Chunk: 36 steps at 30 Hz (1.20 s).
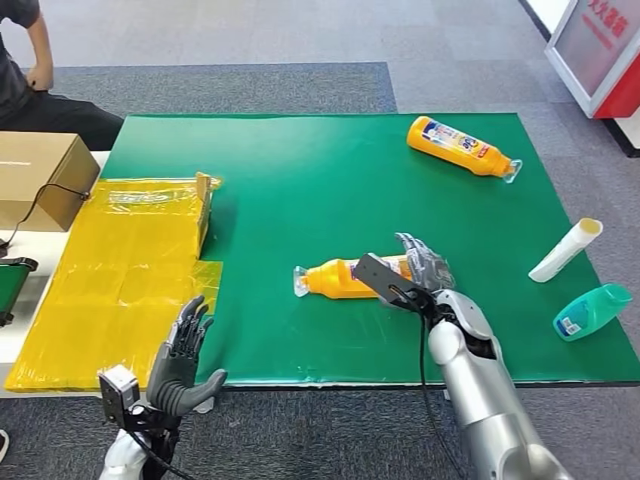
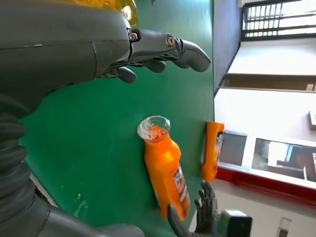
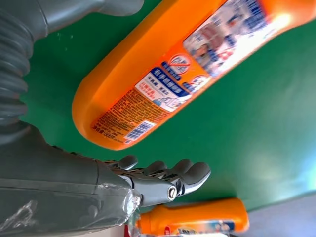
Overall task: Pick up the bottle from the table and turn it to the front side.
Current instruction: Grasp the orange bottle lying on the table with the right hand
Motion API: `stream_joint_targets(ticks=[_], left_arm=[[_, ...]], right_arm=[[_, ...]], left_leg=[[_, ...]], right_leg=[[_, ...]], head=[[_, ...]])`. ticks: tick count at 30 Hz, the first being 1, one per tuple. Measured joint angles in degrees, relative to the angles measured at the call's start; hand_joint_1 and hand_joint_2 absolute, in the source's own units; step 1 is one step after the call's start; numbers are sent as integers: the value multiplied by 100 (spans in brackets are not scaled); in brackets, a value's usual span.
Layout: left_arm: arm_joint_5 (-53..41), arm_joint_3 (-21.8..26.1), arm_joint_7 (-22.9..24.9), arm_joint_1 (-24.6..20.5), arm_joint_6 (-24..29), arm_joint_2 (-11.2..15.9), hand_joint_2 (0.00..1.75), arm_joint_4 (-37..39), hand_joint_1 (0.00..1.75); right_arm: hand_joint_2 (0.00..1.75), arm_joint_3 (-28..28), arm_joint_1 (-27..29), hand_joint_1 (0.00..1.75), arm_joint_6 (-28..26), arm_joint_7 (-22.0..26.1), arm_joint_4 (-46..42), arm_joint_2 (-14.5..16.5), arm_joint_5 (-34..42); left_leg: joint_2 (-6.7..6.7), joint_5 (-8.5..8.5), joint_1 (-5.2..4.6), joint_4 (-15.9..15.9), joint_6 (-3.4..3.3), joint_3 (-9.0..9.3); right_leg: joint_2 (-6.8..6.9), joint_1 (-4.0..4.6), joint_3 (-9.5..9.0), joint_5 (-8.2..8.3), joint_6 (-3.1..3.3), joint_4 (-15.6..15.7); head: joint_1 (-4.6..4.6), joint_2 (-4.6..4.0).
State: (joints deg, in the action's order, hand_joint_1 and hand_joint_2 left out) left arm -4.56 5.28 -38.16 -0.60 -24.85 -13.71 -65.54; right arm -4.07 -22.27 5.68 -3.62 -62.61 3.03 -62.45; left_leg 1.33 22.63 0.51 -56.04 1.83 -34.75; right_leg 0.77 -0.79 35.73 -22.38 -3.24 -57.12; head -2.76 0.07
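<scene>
Two orange plastic bottles with clear caps are seen lying on their sides on the green mat (image 1: 317, 170) that covers the table. The nearer orange bottle (image 1: 343, 278) lies close to the mat's front edge, its cap turned toward the yellow plastic sheet (image 1: 113, 290) that borders the mat on the robot's left; a printed label with a barcode is shown on it in the right wrist view (image 3: 175, 74). The right hand (image 1: 423, 265) is placed at the base end of this bottle, its fingers spread and reaching over the bottle's far end; the bottle is not yet gripped, since a strip of green mat is seen between the fingers (image 3: 175, 173) and the bottle in the right wrist view. The left hand (image 1: 185, 350) is held beyond the mat's front edge, near the yellow sheet, with fingers apart and nothing held. The second orange bottle (image 1: 460, 147) lies near the mat's far edge, well apart from the first. A white tube (image 1: 566, 250) and a teal bottle (image 1: 592, 310) rest at the mat's right edge.
</scene>
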Motion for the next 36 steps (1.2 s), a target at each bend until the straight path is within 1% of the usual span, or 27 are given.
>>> stream_joint_targets(ticks=[4,10,11,12,16,18,19,22,25,28,32,36], left_arm=[[49,-138,0,-52,20,50,175,83,0],[76,-266,0,-98,32,99,175,161,0],[83,-289,0,-110,36,105,175,173,0],[87,-311,0,-123,41,111,175,187,0],[102,-370,0,-158,78,132,175,247,0],[113,-374,0,-161,111,144,175,266,0],[125,-374,0,-161,129,151,175,270,0],[180,-369,0,-149,168,178,175,272,0],[238,-354,0,-107,121,207,175,265,0],[284,-327,0,-48,36,226,175,204,0],[294,-276,0,20,-63,238,175,-1,0],[378,-188,35,-13,-179,217,175,-66,0]], right_arm=[[175,-12,-445,0,-25,-4,825,-134,-262],[175,-63,-849,0,56,-53,1643,-224,-519],[175,-89,-933,2,99,-62,1786,-238,-582],[175,-123,-1021,10,135,-64,1932,-251,-643],[175,-274,-1357,158,168,45,2519,-280,-807],[175,-327,-1444,171,100,190,2694,-286,-810],[175,-344,-1459,175,43,293,2742,-288,-775],[175,-364,-1408,175,-113,665,2739,-290,-530],[175,-363,-1139,175,-97,966,2364,-290,-78],[175,-363,-638,175,46,1113,1644,-288,515],[175,-365,99,174,129,1167,502,-252,1314],[175,-367,671,175,130,1213,-307,-120,1799]], left_leg=[[0,0,0,0,0,0],[0,0,0,0,0,-1],[0,0,0,0,0,0],[0,0,0,0,0,0],[0,-1,0,-1,-1,4],[1,-1,0,-1,-1,6],[1,-1,0,-1,0,7],[1,-2,0,-1,1,8],[0,-3,0,-1,2,7],[-3,-3,1,-1,2,2],[-6,1,1,0,0,-4],[-5,3,0,0,0,-4]], right_leg=[[0,-1,0,1,-1,0],[0,-1,1,0,-1,0],[0,-1,1,0,-2,0],[0,-1,1,0,-2,0],[0,-1,-3,1,-2,0],[-1,-1,-5,2,0,0],[-1,-1,-5,3,1,0],[-1,0,-6,4,3,0],[0,1,-5,4,3,0],[6,2,-4,0,1,0],[8,2,-1,-6,1,-1],[8,1,1,-9,2,0]], head=[[0,0],[1,0],[1,0],[1,0],[0,0],[1,0],[1,0],[1,0],[2,0],[2,0],[-1,0],[1,0]])
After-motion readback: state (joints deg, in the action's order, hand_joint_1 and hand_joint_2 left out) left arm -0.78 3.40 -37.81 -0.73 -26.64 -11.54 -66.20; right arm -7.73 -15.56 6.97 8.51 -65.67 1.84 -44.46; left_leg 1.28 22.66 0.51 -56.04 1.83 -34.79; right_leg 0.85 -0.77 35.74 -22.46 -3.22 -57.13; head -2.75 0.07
